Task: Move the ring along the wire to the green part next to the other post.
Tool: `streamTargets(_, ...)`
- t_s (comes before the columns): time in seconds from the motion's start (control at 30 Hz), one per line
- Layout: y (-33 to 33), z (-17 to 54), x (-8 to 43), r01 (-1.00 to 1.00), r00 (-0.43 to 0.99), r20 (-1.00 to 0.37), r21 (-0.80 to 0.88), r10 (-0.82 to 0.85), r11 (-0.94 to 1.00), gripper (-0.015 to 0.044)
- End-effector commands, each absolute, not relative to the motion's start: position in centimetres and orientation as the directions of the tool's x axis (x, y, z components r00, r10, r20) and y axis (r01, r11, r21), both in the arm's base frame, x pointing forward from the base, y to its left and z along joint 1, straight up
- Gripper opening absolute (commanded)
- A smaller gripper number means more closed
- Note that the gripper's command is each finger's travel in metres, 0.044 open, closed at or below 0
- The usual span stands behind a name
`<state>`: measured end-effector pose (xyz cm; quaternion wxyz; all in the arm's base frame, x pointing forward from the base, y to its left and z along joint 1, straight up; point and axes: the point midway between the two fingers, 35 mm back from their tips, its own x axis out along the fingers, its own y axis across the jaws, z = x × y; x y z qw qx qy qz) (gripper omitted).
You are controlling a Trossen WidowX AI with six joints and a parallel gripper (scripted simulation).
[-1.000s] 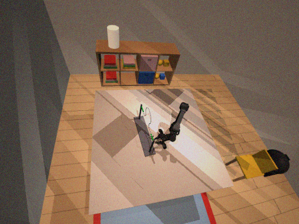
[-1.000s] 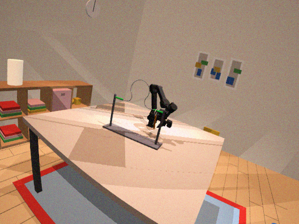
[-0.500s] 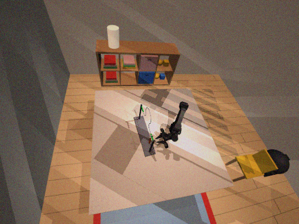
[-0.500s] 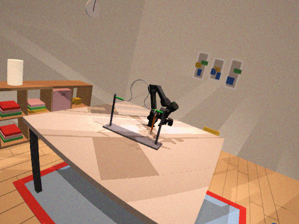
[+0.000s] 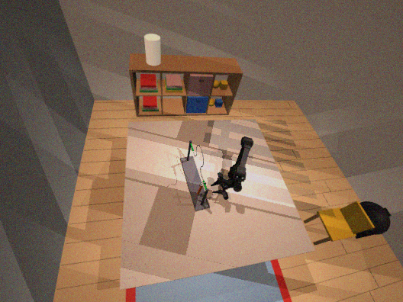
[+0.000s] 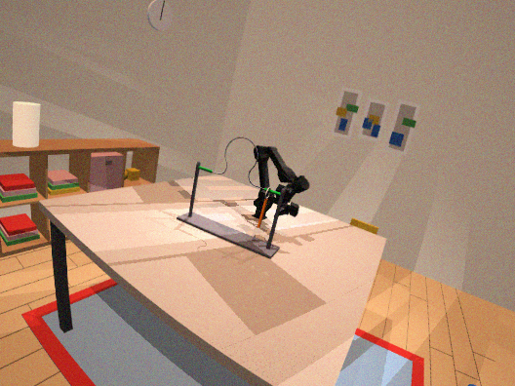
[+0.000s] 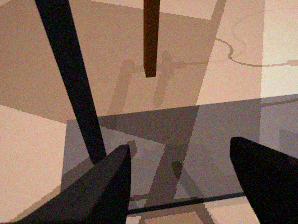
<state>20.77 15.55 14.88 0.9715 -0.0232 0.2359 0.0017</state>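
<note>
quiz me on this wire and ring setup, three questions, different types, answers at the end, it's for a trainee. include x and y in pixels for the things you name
1. True or false: the orange handle [image 5: 199, 190] [image 6: 262, 212] [image 7: 150, 40] is between the gripper's fingers.
2. Multiple choice: which part of the wire [image 5: 203, 154] [image 6: 239, 137] does the ring [image 6: 266, 198] hang at?
A) the thin grey middle
B) the green part at the post farther from the shelf
C) the green part at the post nearer the shelf
3. Fill in the blank: on top of the wooden shelf [image 5: 187, 65] [image 6: 98, 144] stands a white ____.

Key: 1. false; 2. B; 3. cylinder
</note>
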Motion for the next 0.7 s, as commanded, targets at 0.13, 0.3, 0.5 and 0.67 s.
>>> streamTargets(0.13, 15.51, 16.97, 17.88, -0.025, 0.898, -0.440, -0.036, 0.006, 0.999, 0.0422)
streamTargets(0.3, 15.51, 16.97, 17.88, -0.025, 0.898, -0.440, -0.036, 0.006, 0.999, 0.0440)
streamTargets(0.5, 15.51, 16.97, 17.88, -0.025, 0.898, -0.440, -0.036, 0.006, 0.999, 0.0440)
streamTargets(0.67, 15.51, 16.97, 17.88, -0.025, 0.898, -0.440, -0.036, 0.006, 0.999, 0.0440)
